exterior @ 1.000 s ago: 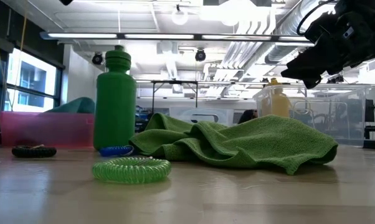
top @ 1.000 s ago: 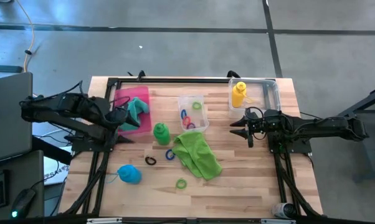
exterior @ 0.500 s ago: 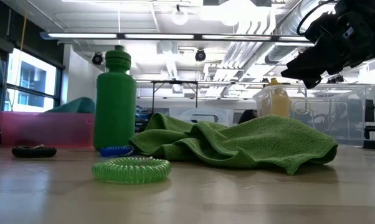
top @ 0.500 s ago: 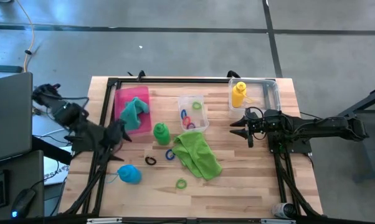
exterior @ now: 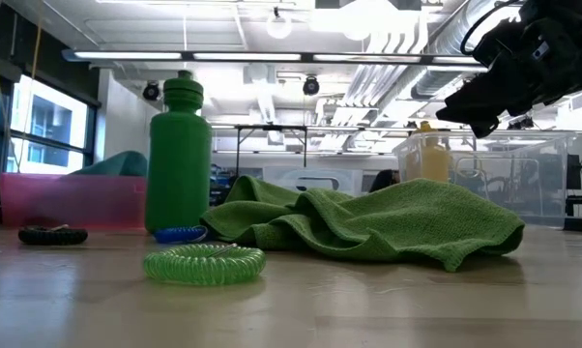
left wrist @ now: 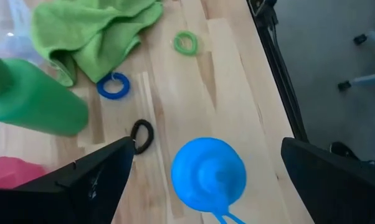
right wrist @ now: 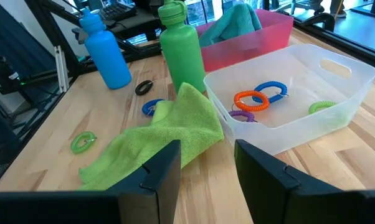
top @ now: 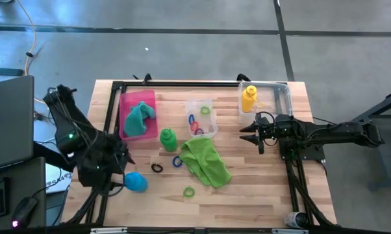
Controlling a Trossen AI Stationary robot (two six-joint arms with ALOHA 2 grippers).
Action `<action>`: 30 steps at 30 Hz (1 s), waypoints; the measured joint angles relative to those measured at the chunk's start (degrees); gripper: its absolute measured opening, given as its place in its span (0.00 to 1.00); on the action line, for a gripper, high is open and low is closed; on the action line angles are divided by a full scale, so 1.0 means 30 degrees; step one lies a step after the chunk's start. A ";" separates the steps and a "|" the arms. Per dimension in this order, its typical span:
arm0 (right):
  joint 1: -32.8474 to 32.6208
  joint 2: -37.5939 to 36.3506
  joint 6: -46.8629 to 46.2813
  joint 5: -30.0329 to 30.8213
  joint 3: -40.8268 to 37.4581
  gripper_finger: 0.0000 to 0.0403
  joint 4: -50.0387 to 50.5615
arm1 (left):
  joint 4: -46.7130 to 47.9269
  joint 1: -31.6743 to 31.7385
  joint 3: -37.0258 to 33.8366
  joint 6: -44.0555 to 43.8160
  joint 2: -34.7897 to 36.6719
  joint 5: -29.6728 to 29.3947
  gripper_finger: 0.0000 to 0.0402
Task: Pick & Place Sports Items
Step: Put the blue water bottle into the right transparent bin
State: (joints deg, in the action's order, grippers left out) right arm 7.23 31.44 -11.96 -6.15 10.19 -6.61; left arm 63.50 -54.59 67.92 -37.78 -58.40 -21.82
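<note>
On the bench (right wrist: 44,118), a lime towel (right wrist: 156,140) lies against a clear box (right wrist: 299,99) holding coloured rings (right wrist: 253,99). The green bottle (right wrist: 181,50) and blue bottle (right wrist: 105,51) stand behind; a teal towel (right wrist: 234,25) apparently sits in the pink tray (right wrist: 262,38).

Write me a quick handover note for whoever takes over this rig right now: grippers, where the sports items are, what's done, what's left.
Left gripper: open, above the upright blue bottle near the table's left edge, holding nothing.
Right gripper: parked over the table's right side, nothing between its fingers.
Done: teal towel in the pink tray; yellow bottle in the far clear box; some coloured rings in the middle clear box.
Left: blue bottle, green bottle, lime towel, and the loose black ring, blue ring and green ring on the table.
</note>
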 joint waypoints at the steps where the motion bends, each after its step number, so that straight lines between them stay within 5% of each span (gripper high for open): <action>1: -0.0001 0.0000 0.0006 0.0006 -0.0006 0.35 0.0000 | -0.0007 -0.0136 0.0022 -0.0079 -0.0158 0.0115 0.99; 30: 0.0006 0.0003 0.0002 0.0006 -0.0006 0.35 0.0000 | 0.1412 0.0108 -0.0569 -0.0378 -0.2375 0.2714 0.99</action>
State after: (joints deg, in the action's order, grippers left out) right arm 7.25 31.45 -11.96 -6.13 10.17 -6.61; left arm 67.74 -54.27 66.22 -38.92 -65.52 -13.68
